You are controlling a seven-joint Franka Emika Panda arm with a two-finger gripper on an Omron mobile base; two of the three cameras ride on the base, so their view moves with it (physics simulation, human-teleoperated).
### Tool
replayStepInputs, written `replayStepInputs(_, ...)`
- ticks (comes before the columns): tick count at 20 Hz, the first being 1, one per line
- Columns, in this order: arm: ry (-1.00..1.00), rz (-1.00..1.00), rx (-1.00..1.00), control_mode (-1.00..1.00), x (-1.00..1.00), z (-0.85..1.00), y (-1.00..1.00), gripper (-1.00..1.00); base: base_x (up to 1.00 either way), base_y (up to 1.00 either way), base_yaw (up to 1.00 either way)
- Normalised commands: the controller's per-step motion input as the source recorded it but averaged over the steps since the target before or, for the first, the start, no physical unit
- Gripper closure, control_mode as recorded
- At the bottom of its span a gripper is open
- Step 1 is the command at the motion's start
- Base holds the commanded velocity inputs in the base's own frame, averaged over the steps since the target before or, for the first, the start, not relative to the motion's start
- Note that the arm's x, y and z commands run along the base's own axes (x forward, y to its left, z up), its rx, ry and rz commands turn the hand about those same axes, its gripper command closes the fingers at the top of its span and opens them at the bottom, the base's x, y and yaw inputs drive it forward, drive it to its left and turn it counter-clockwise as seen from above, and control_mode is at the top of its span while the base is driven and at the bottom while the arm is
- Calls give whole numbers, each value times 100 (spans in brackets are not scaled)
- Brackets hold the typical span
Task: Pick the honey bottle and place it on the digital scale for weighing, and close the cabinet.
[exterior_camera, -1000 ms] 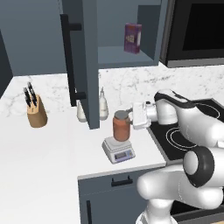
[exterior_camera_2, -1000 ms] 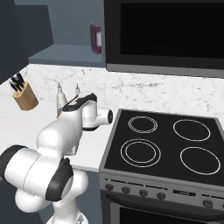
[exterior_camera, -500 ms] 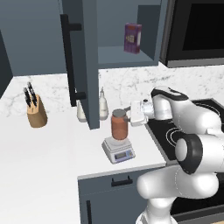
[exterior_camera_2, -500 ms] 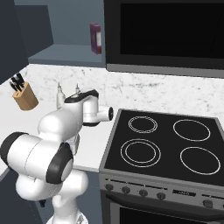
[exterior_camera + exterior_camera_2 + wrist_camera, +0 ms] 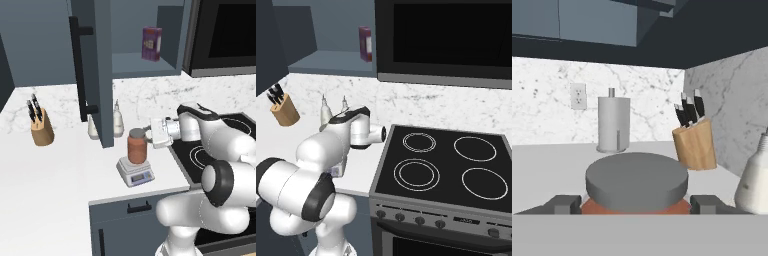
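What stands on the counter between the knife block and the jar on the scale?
In the left base view, two white shaker bottles and the open cabinet door lie between the knife block and the honey bottle on the digital scale.

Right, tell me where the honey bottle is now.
In the left base view, the honey bottle stands on the digital scale, near the counter's front edge, just left of the gripper.
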Motion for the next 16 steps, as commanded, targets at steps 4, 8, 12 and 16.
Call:
replayStepInputs(4,0,0,0,-100,6,0,10,100,0,0,0)
replayStepInputs(8,0,0,0,-100,22,0,0,100,0,0,0)
replayStepInputs(12,6,0,1,-100,-22,0,0,100,0,0,0)
replayStepInputs(16,5,0,0,-100,-14,0,1,100,0,0,0)
